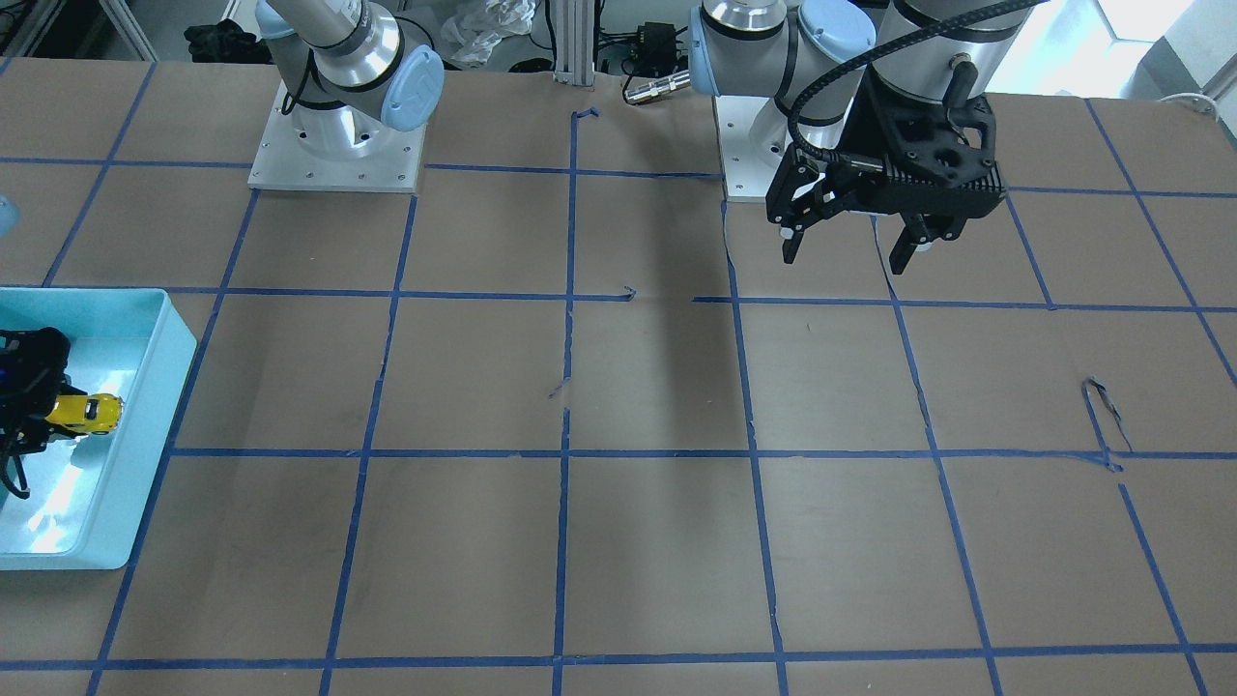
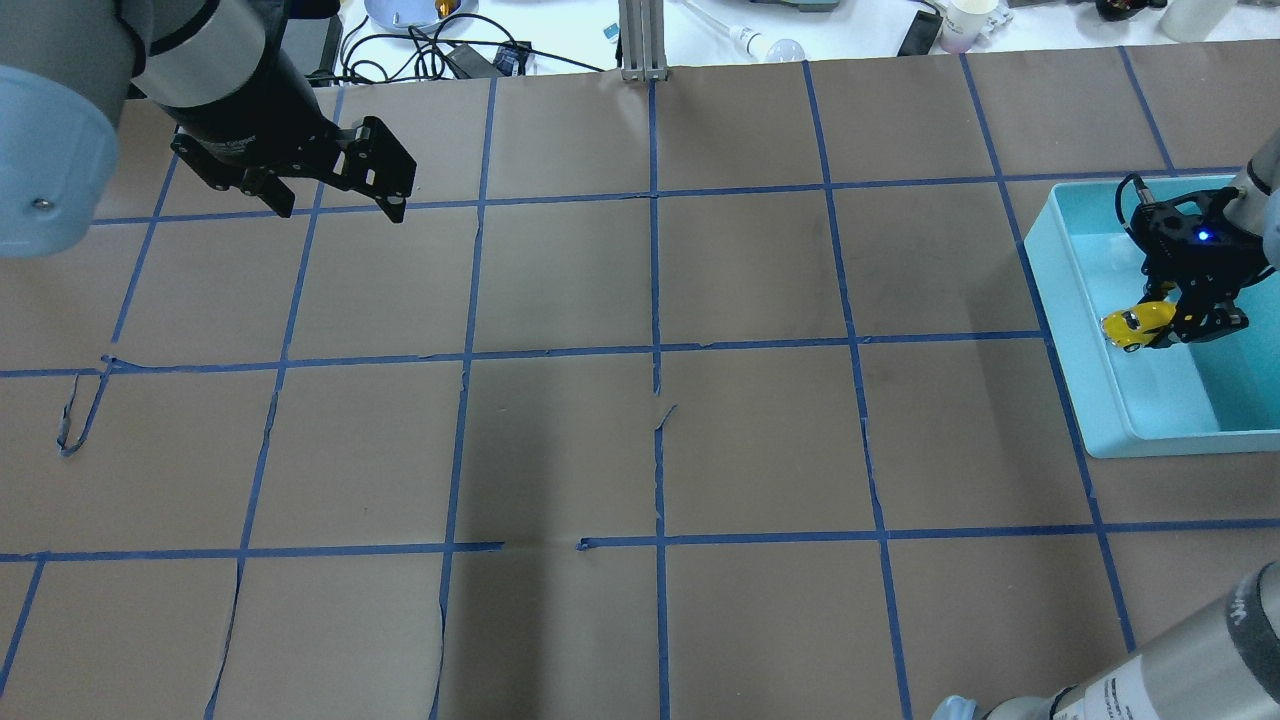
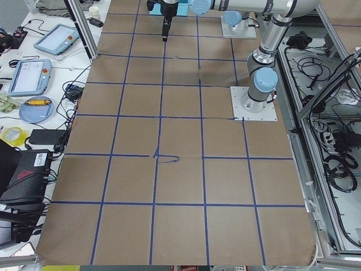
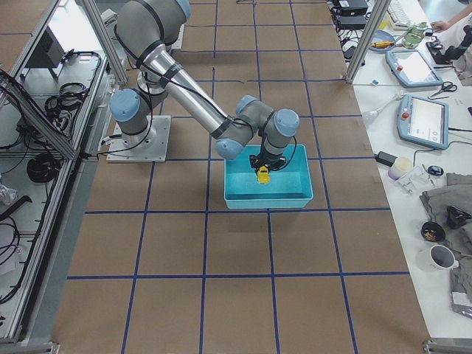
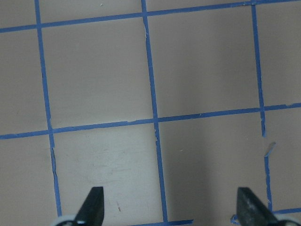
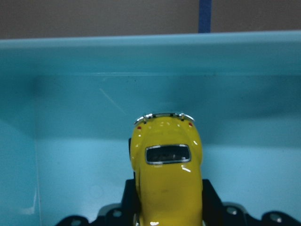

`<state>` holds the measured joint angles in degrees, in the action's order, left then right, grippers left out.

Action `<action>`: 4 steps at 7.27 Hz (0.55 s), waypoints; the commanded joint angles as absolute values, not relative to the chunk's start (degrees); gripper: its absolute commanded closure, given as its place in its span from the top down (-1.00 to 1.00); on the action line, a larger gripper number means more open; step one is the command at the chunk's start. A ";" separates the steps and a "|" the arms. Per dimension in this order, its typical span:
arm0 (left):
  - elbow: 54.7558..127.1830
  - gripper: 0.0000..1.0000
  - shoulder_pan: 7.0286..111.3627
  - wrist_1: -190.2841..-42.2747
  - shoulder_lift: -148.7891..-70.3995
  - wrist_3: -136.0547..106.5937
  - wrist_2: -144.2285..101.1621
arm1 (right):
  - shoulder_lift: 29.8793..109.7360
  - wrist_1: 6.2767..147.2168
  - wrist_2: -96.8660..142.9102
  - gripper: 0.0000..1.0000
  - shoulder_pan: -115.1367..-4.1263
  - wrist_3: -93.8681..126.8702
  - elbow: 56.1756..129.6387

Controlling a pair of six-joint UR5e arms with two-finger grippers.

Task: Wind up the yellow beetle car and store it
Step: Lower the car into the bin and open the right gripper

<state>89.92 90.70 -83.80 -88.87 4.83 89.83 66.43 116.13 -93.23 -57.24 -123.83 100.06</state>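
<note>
The yellow beetle car (image 6: 165, 174) is held lengthwise between the jaws of my right gripper (image 2: 1172, 322), inside the light-blue bin (image 2: 1062, 300) and low over its floor. The car also shows in the front view (image 1: 89, 412) and the right side view (image 4: 262, 174). I cannot tell whether its wheels touch the floor. My left gripper (image 2: 340, 212) is open and empty. It hangs above the bare table far from the bin, near its own base in the front view (image 1: 848, 259), and its fingertips (image 5: 94, 205) are wide apart in the left wrist view.
The bin (image 1: 145, 435) sits on the table on my right side. Its far wall (image 6: 141, 56) stands just ahead of the car. The table is brown paper with a blue tape grid (image 2: 655, 350). Cables, tablets and cups lie beyond the far edge.
</note>
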 commanded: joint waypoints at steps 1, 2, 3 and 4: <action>89.91 1.00 90.70 -83.76 -88.86 4.83 89.91 | 66.44 116.19 -93.25 0.91 -57.22 -123.14 100.11; 89.91 1.00 90.70 -83.76 -88.86 4.83 89.91 | 66.71 116.10 -92.73 0.97 -57.30 -123.13 99.50; 89.91 1.00 90.70 -83.76 -88.86 4.83 89.91 | 67.23 116.02 -93.07 1.00 -57.22 -123.13 99.06; 89.91 1.00 90.70 -83.76 -88.86 4.83 89.91 | 68.72 115.93 -92.55 1.00 -57.30 -120.18 98.53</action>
<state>89.91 90.70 -83.76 -88.86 4.83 89.91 67.38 116.04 -92.90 -57.26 -122.46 99.15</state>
